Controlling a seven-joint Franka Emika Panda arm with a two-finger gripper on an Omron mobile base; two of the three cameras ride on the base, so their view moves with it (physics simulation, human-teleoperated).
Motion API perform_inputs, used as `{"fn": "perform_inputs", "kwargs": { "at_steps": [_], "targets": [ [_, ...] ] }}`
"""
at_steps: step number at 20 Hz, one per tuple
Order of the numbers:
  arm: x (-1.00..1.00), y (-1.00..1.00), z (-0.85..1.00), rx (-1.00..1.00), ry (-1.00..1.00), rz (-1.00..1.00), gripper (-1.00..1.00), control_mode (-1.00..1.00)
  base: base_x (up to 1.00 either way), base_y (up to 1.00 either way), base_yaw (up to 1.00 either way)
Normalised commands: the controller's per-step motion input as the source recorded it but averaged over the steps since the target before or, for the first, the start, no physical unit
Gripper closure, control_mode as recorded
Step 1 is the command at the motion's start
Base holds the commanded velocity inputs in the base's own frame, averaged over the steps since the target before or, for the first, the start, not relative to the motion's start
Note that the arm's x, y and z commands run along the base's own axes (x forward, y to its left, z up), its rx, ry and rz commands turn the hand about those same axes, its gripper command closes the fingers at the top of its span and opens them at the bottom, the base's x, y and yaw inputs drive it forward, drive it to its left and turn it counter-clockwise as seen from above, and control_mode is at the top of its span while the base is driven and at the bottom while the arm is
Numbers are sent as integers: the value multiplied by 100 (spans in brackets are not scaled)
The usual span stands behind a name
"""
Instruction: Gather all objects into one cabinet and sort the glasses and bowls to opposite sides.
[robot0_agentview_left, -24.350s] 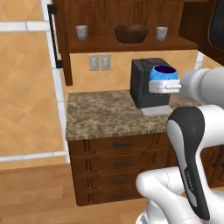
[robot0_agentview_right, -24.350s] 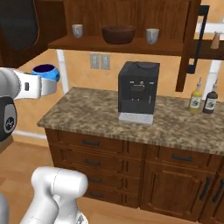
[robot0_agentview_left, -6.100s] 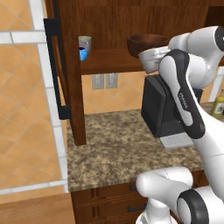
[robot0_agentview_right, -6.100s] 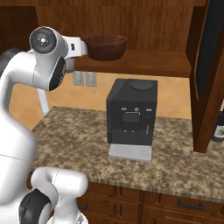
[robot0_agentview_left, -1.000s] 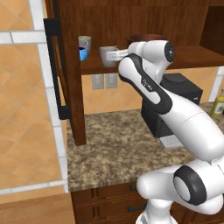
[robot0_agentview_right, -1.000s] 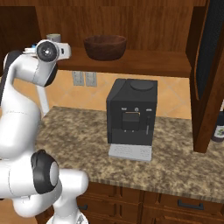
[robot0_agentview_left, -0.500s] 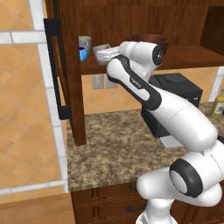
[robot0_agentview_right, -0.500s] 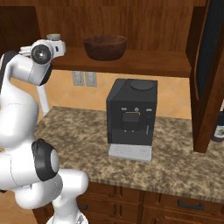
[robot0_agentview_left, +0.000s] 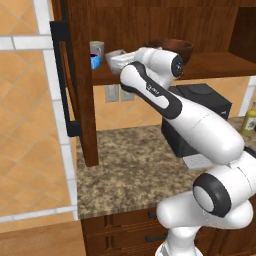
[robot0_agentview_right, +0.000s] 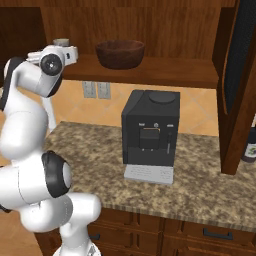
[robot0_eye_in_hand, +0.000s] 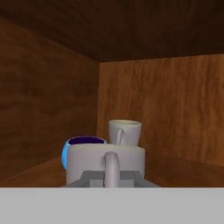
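Reddish-brown wood framed everything we worked in: the wall cabinet (robot0_agentview_left: 82, 100) stood with its tall door swung open at the far left, the long black bar handle (robot0_agentview_left: 62, 80) on its edge. Just inside, at the left end of the shelf (robot0_agentview_left: 210, 65), we saw the bright blue mug (robot0_agentview_left: 95, 62) with a pale grey-white mug (robot0_agentview_left: 97, 48) behind it. Next to them our tool (robot0_agentview_left: 114, 59) held a second pale grey-white mug (robot0_eye_in_hand: 106, 164); in the hand view its handle faced the camera and the blue mug's rim peeked out directly behind its left side. We could not tell from these pictures whether the fingers were clamped on it or had begun to part. Further right along the shelf sat the wide dark-brown wooden bowl (robot0_agentview_right: 120, 53), well apart from the mugs. Below it the black boxy coffee machine (robot0_agentview_right: 150, 132) stood on the speckled stone surface (robot0_agentview_right: 200, 175).

We judged the risk to lie in the crowding. A push further in could knock the blue mug or the one behind it. Releasing before the base met the shelf might tip the held mug.
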Motion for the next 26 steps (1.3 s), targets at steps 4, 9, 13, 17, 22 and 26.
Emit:
{"fn": "perform_inputs", "kwargs": {
  "at_steps": [4,9,13,17,22,26],
  "targets": [
    [40,0,0,0,0,0,100,-100,0,0,0],
    [48,2,0,0,1,0,100,-100,0,0,0],
    [37,11,0,0,1,0,100,-100,0,0,0],
    [16,11,0,0,0,0,100,-100,0,0,0],
    [30,9,2,0,0,0,100,-100,0,0,0],
    [48,0,5,0,0,-2,100,-100,0,0,0]
  ]
}}
